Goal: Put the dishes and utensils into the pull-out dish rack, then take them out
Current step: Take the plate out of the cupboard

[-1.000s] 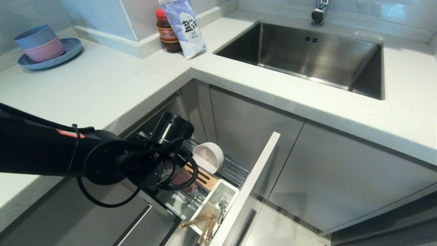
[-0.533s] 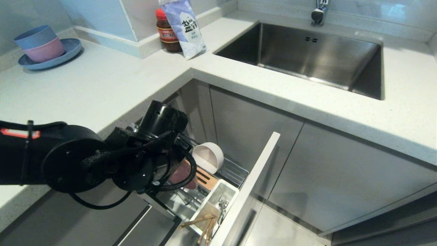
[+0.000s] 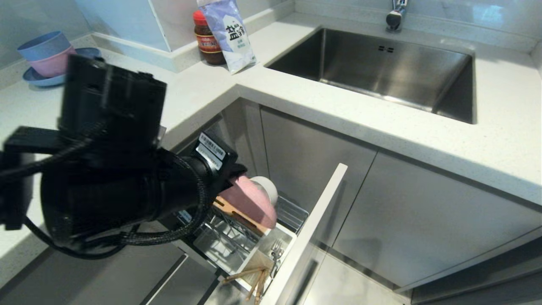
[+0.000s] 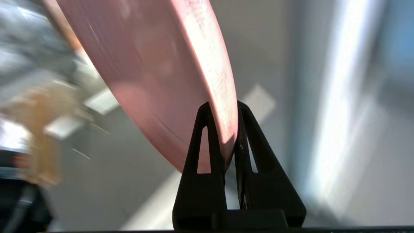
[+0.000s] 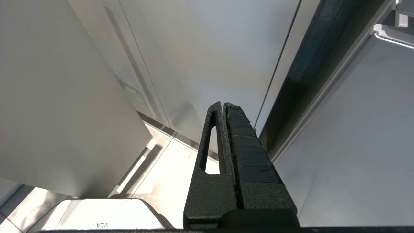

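My left gripper (image 4: 223, 106) is shut on the rim of the pink plate (image 4: 155, 64), one finger on each face. In the head view the pink plate (image 3: 250, 203) hangs tilted over the pull-out dish rack (image 3: 292, 214), clear of its prongs. It partly covers the off-white bowl (image 3: 269, 188), which stands on edge in the rack. The wood strip (image 3: 230, 209) shows under the plate. The white cutlery cup (image 3: 264, 250) holds the fork (image 3: 277, 252) and the chopsticks (image 3: 254, 281). My right gripper (image 5: 223, 105) is shut and empty, parked by the cabinet doors.
The grey front panel (image 3: 313, 228) of the rack stands pulled out. On the counter's far left lies a blue plate with stacked blue and pink bowls (image 3: 44, 55). A sauce jar (image 3: 207, 40), a salt bag (image 3: 230, 34) and the sink (image 3: 381, 67) sit farther back.
My left arm has risen and swung up toward the counter, lifting the pink plate out of the rack's prongs. The bowl, fork and chopsticks have not moved.
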Motion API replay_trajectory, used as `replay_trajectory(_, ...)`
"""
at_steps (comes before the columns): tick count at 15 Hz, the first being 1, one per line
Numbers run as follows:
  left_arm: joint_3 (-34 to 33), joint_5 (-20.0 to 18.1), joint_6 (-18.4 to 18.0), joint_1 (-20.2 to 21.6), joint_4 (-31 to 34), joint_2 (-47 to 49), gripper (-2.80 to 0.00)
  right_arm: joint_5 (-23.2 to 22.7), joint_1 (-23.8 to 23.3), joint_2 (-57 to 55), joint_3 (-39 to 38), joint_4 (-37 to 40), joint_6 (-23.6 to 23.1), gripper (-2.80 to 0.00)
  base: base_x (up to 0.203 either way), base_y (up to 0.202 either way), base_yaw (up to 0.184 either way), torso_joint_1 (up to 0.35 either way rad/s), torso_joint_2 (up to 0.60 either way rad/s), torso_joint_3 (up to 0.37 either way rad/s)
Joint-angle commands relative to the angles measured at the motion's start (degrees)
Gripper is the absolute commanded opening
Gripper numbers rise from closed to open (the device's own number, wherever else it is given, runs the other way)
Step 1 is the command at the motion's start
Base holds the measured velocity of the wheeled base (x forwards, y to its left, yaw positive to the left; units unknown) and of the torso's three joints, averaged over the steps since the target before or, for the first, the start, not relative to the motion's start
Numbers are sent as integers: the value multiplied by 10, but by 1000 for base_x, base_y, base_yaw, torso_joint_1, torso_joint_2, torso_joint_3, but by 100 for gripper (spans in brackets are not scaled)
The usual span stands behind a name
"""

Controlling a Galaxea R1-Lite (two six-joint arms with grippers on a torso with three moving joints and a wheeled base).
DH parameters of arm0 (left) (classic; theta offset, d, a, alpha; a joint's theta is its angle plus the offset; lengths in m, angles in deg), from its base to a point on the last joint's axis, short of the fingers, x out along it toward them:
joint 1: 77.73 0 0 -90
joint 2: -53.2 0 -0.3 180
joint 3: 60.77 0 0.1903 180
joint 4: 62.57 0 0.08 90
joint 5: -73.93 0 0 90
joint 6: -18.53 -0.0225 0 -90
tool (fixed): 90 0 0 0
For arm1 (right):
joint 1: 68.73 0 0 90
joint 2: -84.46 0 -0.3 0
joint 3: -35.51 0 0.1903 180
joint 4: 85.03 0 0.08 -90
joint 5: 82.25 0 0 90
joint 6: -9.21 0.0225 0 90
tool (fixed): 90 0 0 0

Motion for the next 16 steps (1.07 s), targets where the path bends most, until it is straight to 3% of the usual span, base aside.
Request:
replay_trajectory(1, 15, -32, -57, -36, -16, -62, -280, 0, 0, 2, -1, 0, 0, -280, 0, 0, 0, 0, 0, 0)
replay_trajectory(6, 28, -88, -258, -28, -116, -149, -280, 0, 0, 2, -1, 0, 0, -280, 0, 0, 0, 0, 0, 0)
replay_trajectory(9, 43, -102, -373, 27, -131, -187, -280, 0, 0, 2, -1, 0, 0, -280, 0, 0, 0, 0, 0, 0)
replay_trajectory(12, 55, -100, -452, 145, -130, -198, -280, 0, 0, 2, -1, 0, 0, -280, 0, 0, 0, 0, 0, 0)
replay_trajectory(16, 66, -81, -603, 338, -128, -161, -280, 0, 0, 2, -1, 0, 0, -280, 0, 0, 0, 0, 0, 0)
